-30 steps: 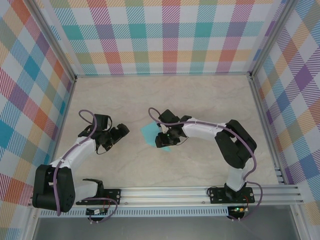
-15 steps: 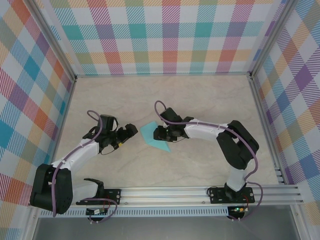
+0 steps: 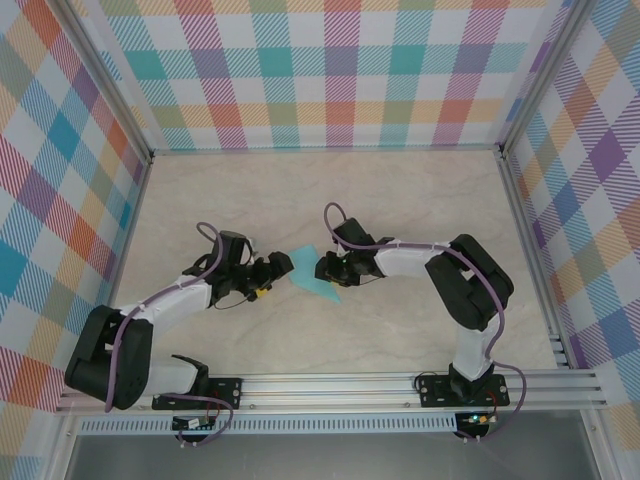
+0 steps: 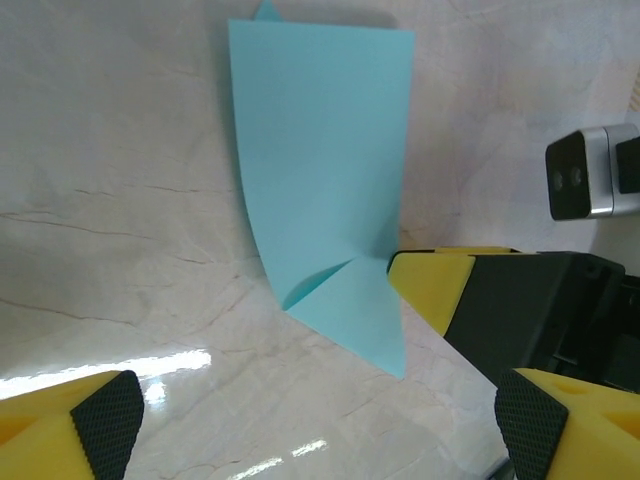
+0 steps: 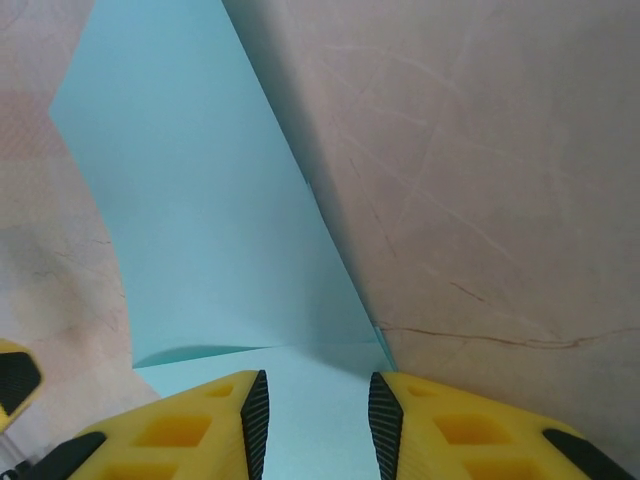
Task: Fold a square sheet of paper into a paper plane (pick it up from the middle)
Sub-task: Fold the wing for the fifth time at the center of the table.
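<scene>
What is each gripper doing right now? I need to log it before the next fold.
Left gripper: open, holding nothing, facing the paper.
Right gripper: nearly closed over the paper; whether it grips cannot be told.

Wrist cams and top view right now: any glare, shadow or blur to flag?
Left wrist: glare streaks on the table, lower left; paper sharp. Right wrist: the paper's lifted edge throws a shadow band on the table; no glare. Top external: even light, soft shadows.

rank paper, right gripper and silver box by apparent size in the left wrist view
1. paper
2. right gripper, cut off by the frame edge
3. silver box, also cut off
</scene>
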Controlling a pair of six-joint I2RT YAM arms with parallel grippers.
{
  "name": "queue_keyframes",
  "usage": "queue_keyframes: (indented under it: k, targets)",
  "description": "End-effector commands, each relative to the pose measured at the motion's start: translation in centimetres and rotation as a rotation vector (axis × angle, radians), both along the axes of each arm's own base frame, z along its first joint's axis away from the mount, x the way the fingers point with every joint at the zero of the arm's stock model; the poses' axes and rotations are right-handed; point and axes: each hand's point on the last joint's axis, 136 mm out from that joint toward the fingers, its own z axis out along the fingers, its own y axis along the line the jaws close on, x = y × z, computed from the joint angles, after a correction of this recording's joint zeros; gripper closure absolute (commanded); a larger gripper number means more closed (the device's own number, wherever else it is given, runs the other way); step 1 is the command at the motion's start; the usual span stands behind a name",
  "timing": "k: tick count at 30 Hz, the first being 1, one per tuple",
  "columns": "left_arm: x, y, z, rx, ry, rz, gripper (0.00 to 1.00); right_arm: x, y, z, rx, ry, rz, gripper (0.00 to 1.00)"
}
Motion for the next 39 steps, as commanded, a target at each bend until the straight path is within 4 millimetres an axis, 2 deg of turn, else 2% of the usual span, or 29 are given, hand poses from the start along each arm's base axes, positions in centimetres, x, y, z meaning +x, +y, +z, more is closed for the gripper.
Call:
queue_keyframes:
  k: [1, 4, 9, 15, 28, 31, 39]
  targets:
    - [0.0, -1.8, 0.1, -0.05, 0.017, -0.022, 0.09, -1.2, -1.4, -2.2, -0.032, 0.068, -0.025, 0.64]
    - [0.1, -2.9, -0.6, -0.063, 0.049, -0.023, 0.14, -1.2, -1.7, -2.3, -0.022, 0.076, -0.031, 0.65]
    - [0.5, -4.4, -1.9, -0.069, 0.109, -0.026, 0.33, -1.2, -2.1, -2.4, -0.01, 0.078, -0.037, 0.65]
    - [1.0, -4.8, -2.8, -0.04, 0.135, -0.015, 0.52, -1.2, -2.4, -2.5, -0.004, 0.079, -0.038, 0.66]
    - [1.4, -4.7, -3.6, -0.006, 0.151, -0.013, 0.61, -1.1, -2.6, -2.5, 0.009, 0.071, -0.028, 0.66]
    - [1.5, -4.8, -3.5, -0.012, 0.149, -0.012, 0.66, -1.1, -2.6, -2.3, 0.015, 0.044, -0.008, 0.64]
    - [2.0, -5.1, -2.8, -0.025, 0.135, 0.004, 0.86, -0.1, -2.4, 0.7, 0.027, -0.14, 0.099, 0.48]
